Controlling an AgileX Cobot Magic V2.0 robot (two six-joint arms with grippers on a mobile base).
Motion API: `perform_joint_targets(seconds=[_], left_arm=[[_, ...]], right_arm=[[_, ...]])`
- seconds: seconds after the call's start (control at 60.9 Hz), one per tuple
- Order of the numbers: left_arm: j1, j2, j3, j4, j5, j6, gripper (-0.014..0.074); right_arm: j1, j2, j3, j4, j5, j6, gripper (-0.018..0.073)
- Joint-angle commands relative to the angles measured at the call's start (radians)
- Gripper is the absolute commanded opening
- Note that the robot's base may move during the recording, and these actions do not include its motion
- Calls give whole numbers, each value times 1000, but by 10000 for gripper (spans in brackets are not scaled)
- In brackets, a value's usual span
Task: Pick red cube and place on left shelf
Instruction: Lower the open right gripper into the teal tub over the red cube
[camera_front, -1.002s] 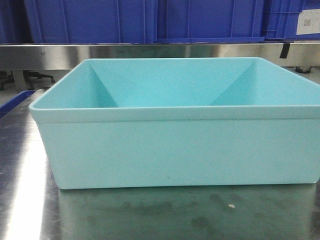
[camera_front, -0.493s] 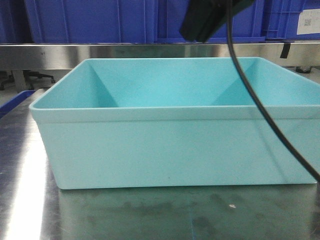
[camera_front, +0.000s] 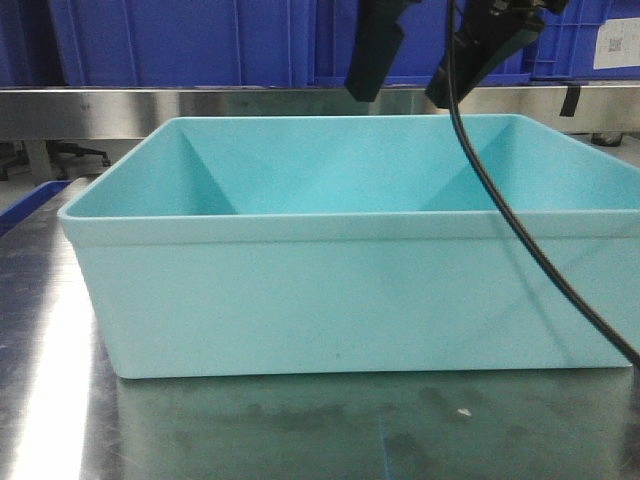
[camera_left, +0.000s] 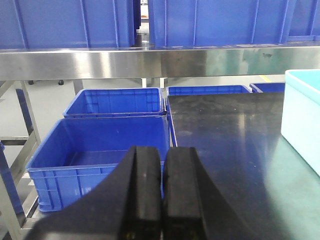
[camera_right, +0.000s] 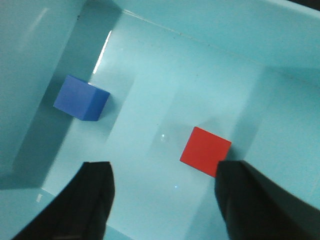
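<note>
1. The red cube (camera_right: 205, 151) lies flat on the floor of the light teal plastic tub (camera_front: 350, 290), out from the walls.
2. A blue cube (camera_right: 81, 98) is in the same tub, close to one side wall and well apart from the red one.
3. The right gripper (camera_right: 164, 172) hangs over the tub with its fingers (camera_right: 82, 200) spread wide and holding nothing. In the wrist view, the red cube shows just beside one fingertip.
4. From the front, both black fingers hang above the tub's far rim, and a black cable (camera_front: 520, 230) drapes down across the tub.
5. The left gripper (camera_left: 162, 160) is off the tabletop's (camera_left: 225, 150) left edge, its fingers pressed together on nothing.
6. The left shelf (camera_left: 150, 62), with its brushed steel rail, carries blue crates (camera_left: 75, 22). More open blue crates (camera_left: 100, 150) stand below it.
</note>
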Motion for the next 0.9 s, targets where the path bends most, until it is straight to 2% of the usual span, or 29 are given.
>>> perform_joint_targets(seconds=[0.0, 0.131, 0.279, 0.411, 0.887], left_arm=[[-1, -15, 23, -5, -88, -1, 102], [-1, -15, 23, -5, -88, -1, 102], [-1, -15, 23, -5, -88, -1, 102], [-1, -15, 23, -5, -88, -1, 102], [-1, -15, 23, -5, -88, -1, 102]], right_arm=[[-4, -43, -38, -17, -24, -2, 629], [-4, -30, -38, -75, 41, 29, 626], [-4, 19, -38, -134, 102, 162, 626], [-3, 72, -38, -141, 88, 242, 626], [7, 220, -39, -119, -30, 253, 625]])
